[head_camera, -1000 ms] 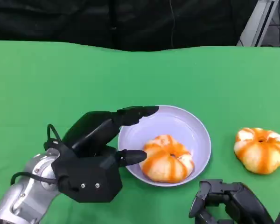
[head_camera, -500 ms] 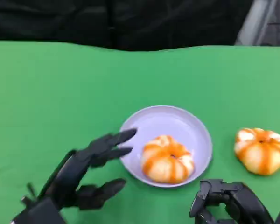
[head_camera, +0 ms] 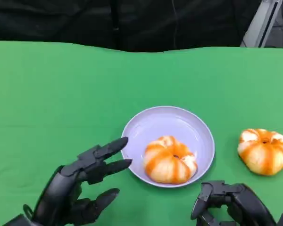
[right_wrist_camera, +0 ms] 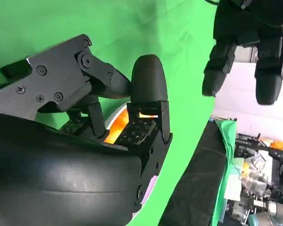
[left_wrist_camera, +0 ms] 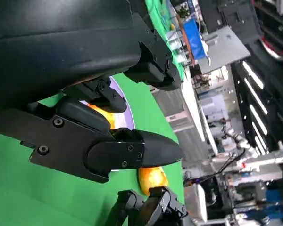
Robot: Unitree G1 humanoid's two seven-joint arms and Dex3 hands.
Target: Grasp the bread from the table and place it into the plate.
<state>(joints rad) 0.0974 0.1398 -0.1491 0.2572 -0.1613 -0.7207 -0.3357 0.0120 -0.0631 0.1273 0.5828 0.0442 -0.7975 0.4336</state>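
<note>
The green table fills most of the head view, its far edge running across the upper part of the frame against a dark backdrop. Just below centre sits the pale lavender plate, and one orange-striped bread lies inside it, toward the plate's lower rim. A second bread of the same kind rests on the cloth at the right edge of the frame, well apart from the plate. At the lower left the left hand hangs released, fingers spread and pointing toward the plate's left rim, near it but not touching, holding nothing. At the lower right the right hand sits low below the plate, cut off by the frame; whether it is released or clenched I cannot tell. Bare green cloth lies open across the upper half and left side.
</note>
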